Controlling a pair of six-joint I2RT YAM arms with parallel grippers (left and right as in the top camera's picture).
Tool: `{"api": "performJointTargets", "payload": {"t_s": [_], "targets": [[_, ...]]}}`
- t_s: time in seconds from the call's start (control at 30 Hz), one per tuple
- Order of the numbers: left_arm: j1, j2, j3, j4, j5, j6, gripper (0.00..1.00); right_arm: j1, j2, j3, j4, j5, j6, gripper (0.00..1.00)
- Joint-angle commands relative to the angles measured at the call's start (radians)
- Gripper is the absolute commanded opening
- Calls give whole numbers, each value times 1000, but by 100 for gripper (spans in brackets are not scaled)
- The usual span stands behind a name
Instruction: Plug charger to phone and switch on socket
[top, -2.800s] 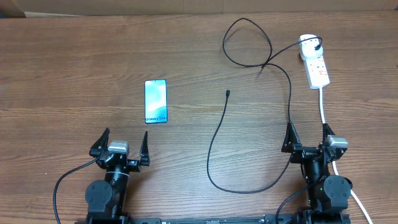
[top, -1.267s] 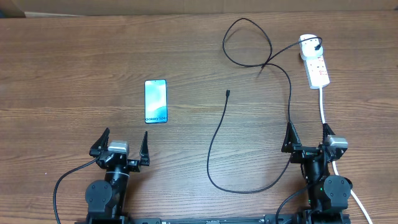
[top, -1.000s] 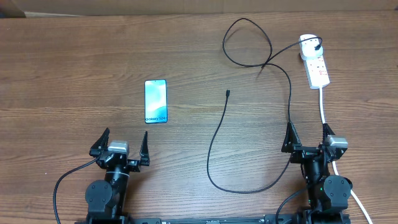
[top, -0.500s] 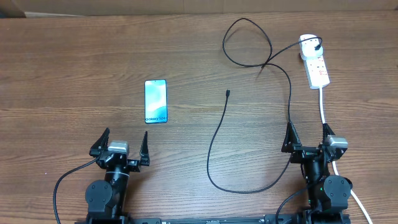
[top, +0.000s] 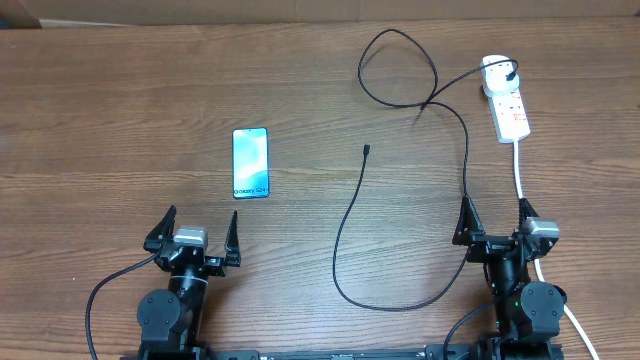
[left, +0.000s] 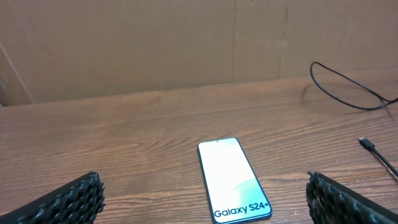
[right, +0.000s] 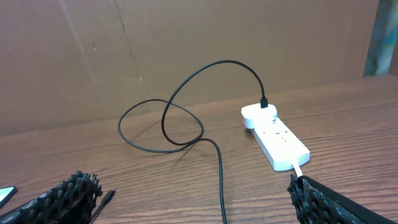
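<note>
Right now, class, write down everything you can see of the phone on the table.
The phone is a slim rectangle with rounded corners and a dark rim. Its lit blue-cyan screen faces up and reads Galaxy S24+. It lies flat on the wooden table, ahead of the left gripper and apart from it. Only the table touches it.

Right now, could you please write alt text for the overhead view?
A lit phone lies on a table, apart from the loose tip of a charger cable plugged into a socket strip. The left arm and right arm wait, jaws open.
</note>
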Motion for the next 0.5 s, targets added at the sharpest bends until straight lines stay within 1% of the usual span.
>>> {"api": "performJointTargets", "payload": {"t_s": [0.0, 0.13, 0.2, 0.3, 0.4, 0.47], "targets": [[5, -11, -5, 0, -4, 12, 100, 5, -12, -11, 6, -2, -4, 100], [5, -11, -5, 5, -1, 10, 100, 5, -12, -11, 6, -2, -4, 100], [4, -11, -5, 4, 40, -34, 100, 5, -12, -11, 6, -2, -4, 100], [4, -11, -5, 24, 141, -237, 100, 5, -12, -11, 6, -2, -4, 100], [4, -11, -5, 68, 157, -394, 100, 5, -12, -11, 6, -2, -4, 100], [4, -11, -5, 85, 173, -470, 100, 5, -12, -11, 6, -2, -4, 100]]}}
